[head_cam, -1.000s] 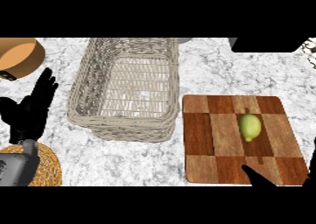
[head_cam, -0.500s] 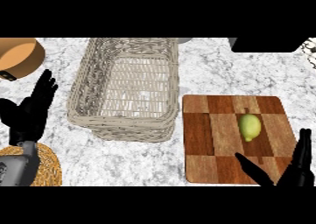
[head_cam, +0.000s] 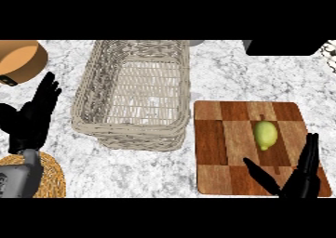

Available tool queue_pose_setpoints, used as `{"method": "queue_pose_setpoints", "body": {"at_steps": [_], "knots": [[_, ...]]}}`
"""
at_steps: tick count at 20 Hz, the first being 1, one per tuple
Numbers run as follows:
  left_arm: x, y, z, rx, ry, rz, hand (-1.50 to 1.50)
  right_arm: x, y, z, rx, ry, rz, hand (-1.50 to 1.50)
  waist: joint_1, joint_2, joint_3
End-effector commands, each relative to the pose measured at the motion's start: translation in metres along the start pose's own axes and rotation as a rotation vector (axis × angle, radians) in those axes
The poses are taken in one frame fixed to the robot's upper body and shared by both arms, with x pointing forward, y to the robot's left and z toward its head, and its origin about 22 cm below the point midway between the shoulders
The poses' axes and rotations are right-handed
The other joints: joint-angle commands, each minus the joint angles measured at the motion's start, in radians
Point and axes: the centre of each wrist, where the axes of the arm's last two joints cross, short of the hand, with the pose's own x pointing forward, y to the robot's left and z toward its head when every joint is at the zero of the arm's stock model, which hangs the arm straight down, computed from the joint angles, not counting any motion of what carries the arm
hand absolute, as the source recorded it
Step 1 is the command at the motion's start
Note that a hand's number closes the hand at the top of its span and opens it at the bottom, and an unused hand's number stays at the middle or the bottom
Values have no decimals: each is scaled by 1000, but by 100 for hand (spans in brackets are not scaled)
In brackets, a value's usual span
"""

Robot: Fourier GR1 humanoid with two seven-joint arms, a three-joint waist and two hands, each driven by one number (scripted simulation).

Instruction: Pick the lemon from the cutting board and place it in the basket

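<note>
At this moment the yellow-green oval lemon [head_cam: 265,135] lay on the right half of the checkered wooden cutting board [head_cam: 222,139]. Its long axis ran near-to-far, with the pointed tip toward the near edge. Your right hand [head_cam: 297,183] was over the board's near right corner, with its fingers [head_cam: 309,155] straight and pointing far and its thumb spread to the left, holding nothing. The lemon lay just beyond that hand and slightly to its left, roughly in line with the gap between thumb and fingers, and touching neither. Your left hand [head_cam: 27,122] rested open, fingers up, at the left edge, to the left of the pale woven wicker basket [head_cam: 136,137] and well apart from the lemon. The right hand was plainly the nearer. The coming move therefore probably called for you to advance it farther and close it across the lemon's short axis. The basket stood just beside the board's left edge, so the carry would have run leftward.
</note>
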Motion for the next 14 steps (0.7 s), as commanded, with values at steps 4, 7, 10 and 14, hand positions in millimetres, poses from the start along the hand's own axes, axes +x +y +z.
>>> {"method": "queue_pose_setpoints", "body": {"at_steps": [4, 7, 10, 14], "knots": [[3, 7, 0, 4, 18, -6, 0, -3, 25, -14, -11, 9, 3, -150, 2, 0, 0], [-16, 9, -2, 5, 11, 6, 0, -10, 12, 2, -2, 4, -7, -150, -1, 0, 0], [3, 0, -1, -6, -5, 6, 0, -21, 24, -29, 0, 62, 64, -150, 3, 1, 0], [-16, 4, -16, -6, 3, 5, 0, -13, 35, -13, -4, 55, 66, -150, -1, 1, 0]]}}
